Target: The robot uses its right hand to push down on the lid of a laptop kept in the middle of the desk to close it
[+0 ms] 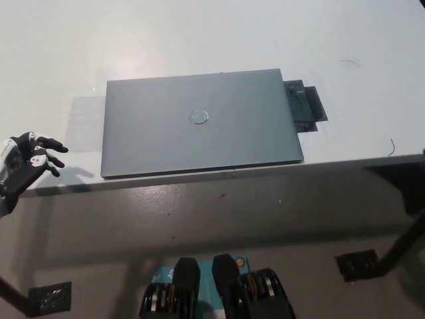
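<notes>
Lying flat and closed, the laptop (199, 123) sits in the middle of the bench (66, 40). The closing step looks done. The left robot hand (30, 159) rests near left, fingers partly curled, holding nothing; the right robot hand is out of view, so nothing more seems needed.

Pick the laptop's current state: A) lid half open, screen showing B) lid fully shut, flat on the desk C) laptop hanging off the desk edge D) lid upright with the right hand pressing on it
B. The laptop lies flat on the desk, only its grey lid showing, with no hand on it.
</notes>
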Controlling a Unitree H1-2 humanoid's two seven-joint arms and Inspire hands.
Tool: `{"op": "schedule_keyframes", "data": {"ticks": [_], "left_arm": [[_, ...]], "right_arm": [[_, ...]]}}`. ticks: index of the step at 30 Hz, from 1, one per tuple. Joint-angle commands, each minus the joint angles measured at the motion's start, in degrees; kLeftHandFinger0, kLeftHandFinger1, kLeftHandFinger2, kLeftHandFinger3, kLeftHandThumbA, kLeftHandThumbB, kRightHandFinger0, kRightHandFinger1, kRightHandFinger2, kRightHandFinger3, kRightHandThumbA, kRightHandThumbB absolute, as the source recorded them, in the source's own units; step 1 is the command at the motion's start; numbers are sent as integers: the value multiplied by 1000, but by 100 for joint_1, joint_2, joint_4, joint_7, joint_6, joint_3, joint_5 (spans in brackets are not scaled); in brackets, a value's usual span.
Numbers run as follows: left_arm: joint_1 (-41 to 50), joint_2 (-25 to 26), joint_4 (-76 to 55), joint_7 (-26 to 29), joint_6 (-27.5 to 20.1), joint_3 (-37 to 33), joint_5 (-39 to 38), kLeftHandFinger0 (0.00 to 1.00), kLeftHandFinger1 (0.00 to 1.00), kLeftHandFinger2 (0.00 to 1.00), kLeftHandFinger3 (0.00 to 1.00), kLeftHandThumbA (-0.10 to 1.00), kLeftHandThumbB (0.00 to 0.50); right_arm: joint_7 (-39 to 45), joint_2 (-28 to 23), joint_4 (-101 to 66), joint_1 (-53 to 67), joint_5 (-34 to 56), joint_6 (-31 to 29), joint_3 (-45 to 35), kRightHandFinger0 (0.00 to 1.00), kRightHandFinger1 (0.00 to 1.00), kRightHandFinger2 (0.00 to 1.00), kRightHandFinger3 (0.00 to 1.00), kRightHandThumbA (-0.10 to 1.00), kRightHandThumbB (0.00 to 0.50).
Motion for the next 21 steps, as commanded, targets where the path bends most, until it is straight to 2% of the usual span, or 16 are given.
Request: {"op": "schedule_keyframes", "data": {"ticks": [1,2,5,8,15,18,21], "left_arm": [[-101,170,-100,-1,-202,58,-8,393,415,500,545,-100,122],[-90,181,-117,18,-168,43,33,402,417,499,550,-100,123],[-87,198,-115,12,-170,28,58,396,419,504,557,-100,127],[-50,193,65,-146,-483,54,-71,389,413,502,570,-100,104],[-126,125,132,-143,-577,65,-125,368,389,473,524,-100,122],[-123,117,85,-91,-449,71,-109,386,400,481,528,-100,134],[-145,137,188,-163,-642,29,-69,375,393,488,555,-100,117]], "right_arm": [[-56,-114,3,-76,289,-264,-174,1000,1000,938,1000,398,327],[-52,-92,31,-74,318,-303,-207,1000,1000,937,1000,399,306],[-125,-89,-21,-71,215,-291,-167,1000,1000,925,1000,421,317],[-4,-166,28,-58,141,-427,-92,1000,1000,952,1000,425,273],[-53,-178,-6,-121,102,-428,-46,1000,1000,945,1000,398,291],[-41,-176,0,-129,116,-474,-32,1000,1000,939,1000,396,279],[-65,-198,-35,-144,189,-382,-60,1000,1000,943,1000,374,264]]}}
